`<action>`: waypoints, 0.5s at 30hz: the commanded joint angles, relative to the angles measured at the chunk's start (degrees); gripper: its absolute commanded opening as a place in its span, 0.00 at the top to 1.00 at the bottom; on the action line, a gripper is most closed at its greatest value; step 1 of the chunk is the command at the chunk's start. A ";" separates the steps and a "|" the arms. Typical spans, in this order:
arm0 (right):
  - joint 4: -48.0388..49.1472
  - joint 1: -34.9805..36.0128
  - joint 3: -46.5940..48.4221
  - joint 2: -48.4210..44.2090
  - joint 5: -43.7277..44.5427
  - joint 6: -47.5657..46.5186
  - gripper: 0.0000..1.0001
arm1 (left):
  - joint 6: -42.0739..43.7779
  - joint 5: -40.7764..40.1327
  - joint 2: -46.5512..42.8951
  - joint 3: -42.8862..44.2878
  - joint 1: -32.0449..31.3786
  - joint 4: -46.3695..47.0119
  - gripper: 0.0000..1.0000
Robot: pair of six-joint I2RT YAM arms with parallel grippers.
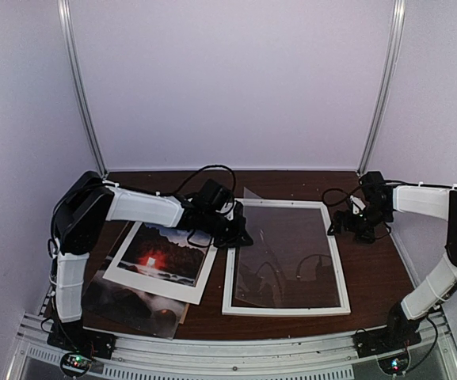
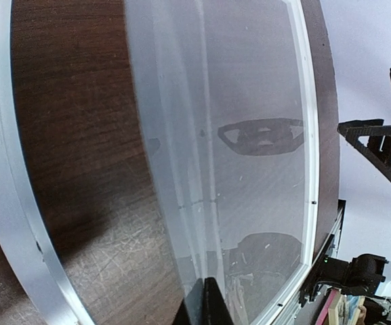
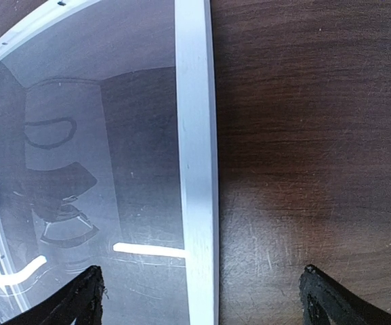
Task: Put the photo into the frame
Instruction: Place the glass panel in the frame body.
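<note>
- The left gripper [image 1: 238, 235] is clenching the clear pane's [image 1: 291, 249] edge at the frame's [image 1: 283, 310] left side.
- The right gripper [image 3: 202, 298] is hanging wide open over the frame's right rail.
- The photo [image 1: 154, 256] is lying left of the frame, under a white mat [image 1: 157, 286].

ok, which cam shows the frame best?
Top external: the whole frame lies in view, all four edges. Both wrist views crop it to stretches of white edge, close up.
</note>
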 commanded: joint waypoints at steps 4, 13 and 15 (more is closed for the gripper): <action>0.83 0.33 1.24 -2.22 1.71 0.74 0.00 | -0.95 1.88 0.90 0.84 0.12 2.78 0.97; -0.49 0.33 3.13 -2.53 3.03 0.39 0.00 | -1.89 2.76 0.28 0.76 0.06 2.79 0.91; -0.82 0.33 3.62 -2.60 3.22 0.23 0.00 | -2.26 3.15 0.20 0.76 0.06 2.95 0.89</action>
